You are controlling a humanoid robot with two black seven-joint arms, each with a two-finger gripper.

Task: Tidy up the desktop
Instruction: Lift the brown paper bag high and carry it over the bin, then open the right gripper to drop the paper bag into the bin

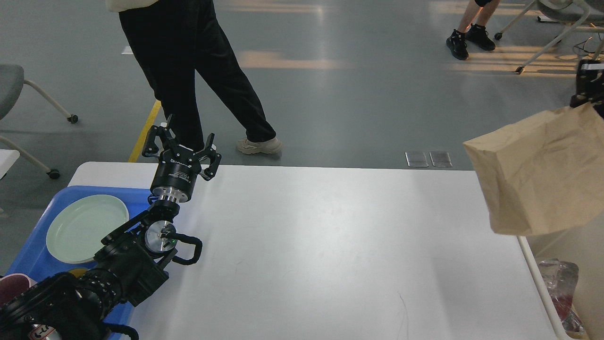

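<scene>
- Head view: the white tabletop (330, 245) fills the lower middle of the scene, its far edge meeting the grey floor (358, 94).
- The right hand (586, 89) sits at the right border, mostly cut off; its fingers can't be told apart, but a brown paper bag (538, 179) hangs from it in the air, over the tabletop's right edge.
- Below the bag, just beside that edge, crumpled clear plastic (559, 283) lies in a cream bin (538, 264).
- The left hand (181, 146) points level over the far left corner, fingers spread wide, holding nothing.
- A blue tray (28, 257) lies at the left side with a pale green plate (87, 229) in it.
- A person in black trousers (188, 71) walks past behind the tabletop.
</scene>
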